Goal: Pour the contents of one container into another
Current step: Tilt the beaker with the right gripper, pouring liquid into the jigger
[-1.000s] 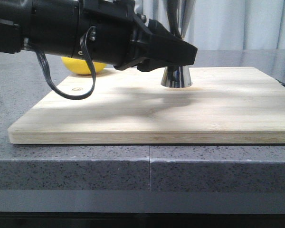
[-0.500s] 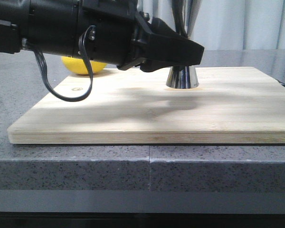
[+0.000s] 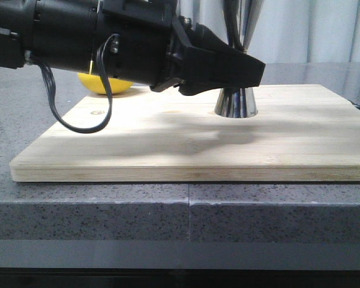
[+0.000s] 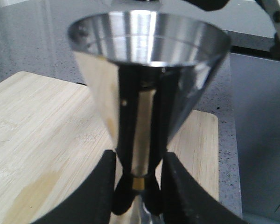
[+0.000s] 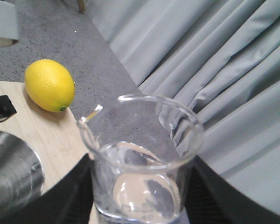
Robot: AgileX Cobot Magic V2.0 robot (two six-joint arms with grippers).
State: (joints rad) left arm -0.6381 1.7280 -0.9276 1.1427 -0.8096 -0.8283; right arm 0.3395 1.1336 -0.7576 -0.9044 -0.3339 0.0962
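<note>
The left gripper (image 4: 136,186) is clamping the steel jigger (image 4: 147,70) at its waist on the wooden board (image 3: 168,144), while the right gripper (image 5: 140,186) is grasping the glass beaker (image 5: 140,158)

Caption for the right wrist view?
Right gripper holds a glass beaker above the board, lemon behind, jigger alongside.

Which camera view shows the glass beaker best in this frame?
The right wrist view: the glass beaker fills the picture, upright between the right hand's fingers, its rim and pouring lip clear. The front view does not show it at all. In the left wrist view the steel jigger is seen, and only the bottom of the beaker.
</note>
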